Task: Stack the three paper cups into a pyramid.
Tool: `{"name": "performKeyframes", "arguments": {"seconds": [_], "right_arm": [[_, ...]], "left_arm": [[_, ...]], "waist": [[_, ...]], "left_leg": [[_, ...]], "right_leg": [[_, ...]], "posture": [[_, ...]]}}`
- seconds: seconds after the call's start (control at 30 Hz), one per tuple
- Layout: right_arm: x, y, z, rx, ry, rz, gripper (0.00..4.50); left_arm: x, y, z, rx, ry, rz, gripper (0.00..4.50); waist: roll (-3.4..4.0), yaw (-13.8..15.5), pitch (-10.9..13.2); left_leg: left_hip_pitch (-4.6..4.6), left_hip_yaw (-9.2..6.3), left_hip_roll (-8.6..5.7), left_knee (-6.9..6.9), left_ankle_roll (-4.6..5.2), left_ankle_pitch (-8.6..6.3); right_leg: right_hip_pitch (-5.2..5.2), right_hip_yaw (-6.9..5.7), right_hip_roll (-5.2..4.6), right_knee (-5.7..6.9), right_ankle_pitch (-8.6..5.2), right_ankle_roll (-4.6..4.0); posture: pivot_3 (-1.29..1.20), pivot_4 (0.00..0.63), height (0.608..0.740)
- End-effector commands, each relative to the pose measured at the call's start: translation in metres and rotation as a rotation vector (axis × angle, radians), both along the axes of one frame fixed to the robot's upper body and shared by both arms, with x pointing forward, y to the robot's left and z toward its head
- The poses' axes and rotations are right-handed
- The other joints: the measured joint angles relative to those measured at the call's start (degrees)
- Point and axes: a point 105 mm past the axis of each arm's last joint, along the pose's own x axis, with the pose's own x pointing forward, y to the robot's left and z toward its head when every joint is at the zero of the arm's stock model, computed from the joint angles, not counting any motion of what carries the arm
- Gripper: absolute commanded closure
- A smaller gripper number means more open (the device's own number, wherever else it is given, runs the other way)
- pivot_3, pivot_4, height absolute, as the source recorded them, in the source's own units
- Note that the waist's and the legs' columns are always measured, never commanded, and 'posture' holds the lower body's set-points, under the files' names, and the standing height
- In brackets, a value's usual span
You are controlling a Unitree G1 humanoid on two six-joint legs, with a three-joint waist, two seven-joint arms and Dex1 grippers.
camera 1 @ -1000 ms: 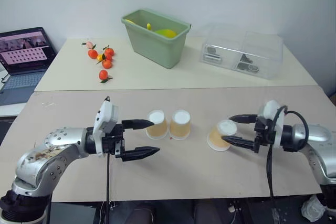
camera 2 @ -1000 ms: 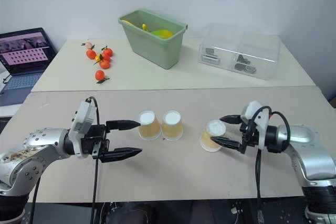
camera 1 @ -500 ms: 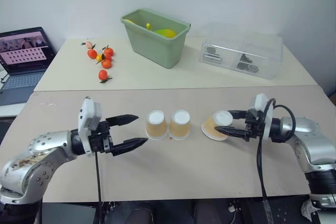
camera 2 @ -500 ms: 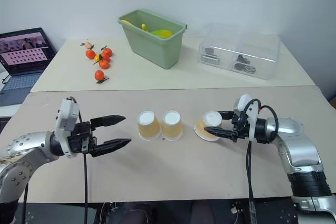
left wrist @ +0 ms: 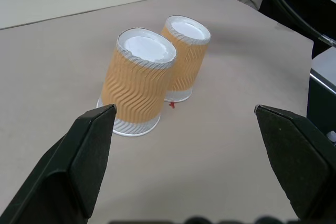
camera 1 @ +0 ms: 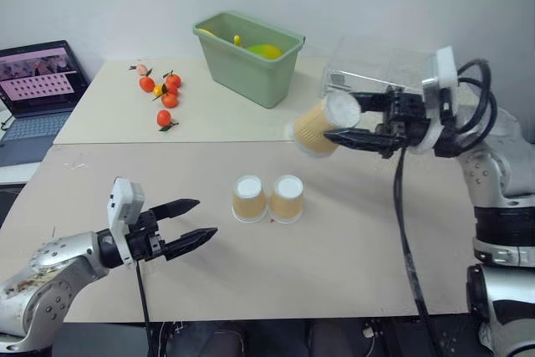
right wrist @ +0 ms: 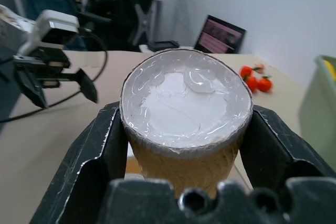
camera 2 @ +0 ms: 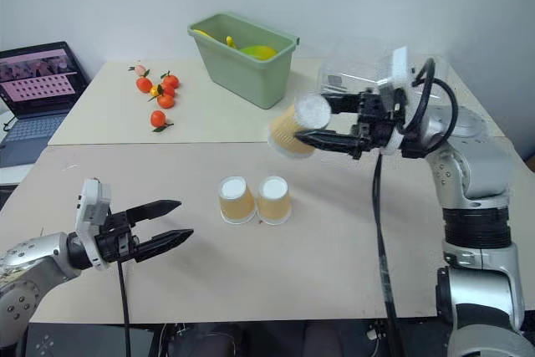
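Note:
Two paper cups (camera 1: 249, 199) (camera 1: 287, 197) stand upside down, side by side and touching, at the middle of the near table; the left wrist view shows them as well (left wrist: 137, 81) (left wrist: 186, 51). The third cup (camera 1: 316, 129) hangs tilted on its side in the air, above and to the right of the pair. My right gripper (camera 1: 337, 118) is shut on it, a finger (right wrist: 100, 156) on each side of its ribbed wall (right wrist: 184, 166). My left gripper (camera 1: 206, 216) is open and holds nothing, low over the table to the left of the pair.
On the far table stand a green bin (camera 1: 251, 60) holding yellow items, a clear plastic box (camera 1: 384, 73) and several tangerines (camera 1: 163, 94). An open laptop (camera 1: 33, 81) sits at the far left. Bare tabletop lies around the two standing cups.
My right gripper shut on the third cup and lifted it off the table, up and toward the left. My left gripper drew back to the left, away from the two cups, staying open.

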Motion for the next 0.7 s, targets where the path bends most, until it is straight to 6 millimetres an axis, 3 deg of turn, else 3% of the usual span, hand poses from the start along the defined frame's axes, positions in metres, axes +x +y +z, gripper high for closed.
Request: {"name": "performKeyframes", "arguments": {"seconds": [0.03,0.17,0.33,0.7], "right_arm": [[-0.004,0.024,-0.006,-0.065,-0.018,0.059,1.68],[0.01,0.043,-0.014,-0.146,-0.037,0.044,1.68],[0.036,0.06,0.008,-0.156,-0.062,-0.012,1.68],[0.031,0.06,-0.005,-0.287,-0.007,0.064,1.68]], "left_arm": [[-0.002,-0.005,0.011,-0.016,-0.054,-0.008,0.0],[0.0,-0.008,0.011,-0.026,-0.052,-0.01,0.0],[0.004,-0.011,0.01,-0.035,-0.048,-0.026,0.0],[0.006,-0.015,0.007,-0.057,-0.056,-0.038,0.0]], "waist": [[0.0,-0.07,0.0],[0.0,-0.24,0.0],[0.01,-0.73,0.0],[-0.02,-0.73,-0.02]], "left_leg": [[0.01,0.01,0.01,0.0,-0.01,0.01],[-0.05,0.13,0.22,-0.01,-0.06,0.03],[-0.19,0.24,0.32,-0.07,-0.39,0.21],[-0.65,0.25,0.34,-0.05,-0.67,0.33]], "right_leg": [[0.0,0.0,0.01,0.01,0.01,-0.01],[-0.25,0.07,0.25,0.05,0.12,-0.19],[-0.56,0.14,0.34,0.08,0.22,-0.34],[-1.0,0.13,0.37,0.07,0.24,-0.33]], "posture": [[0.0,0.15,0.738],[0.0,0.15,0.738],[0.0,0.15,0.738],[0.0,0.15,0.738]]}}
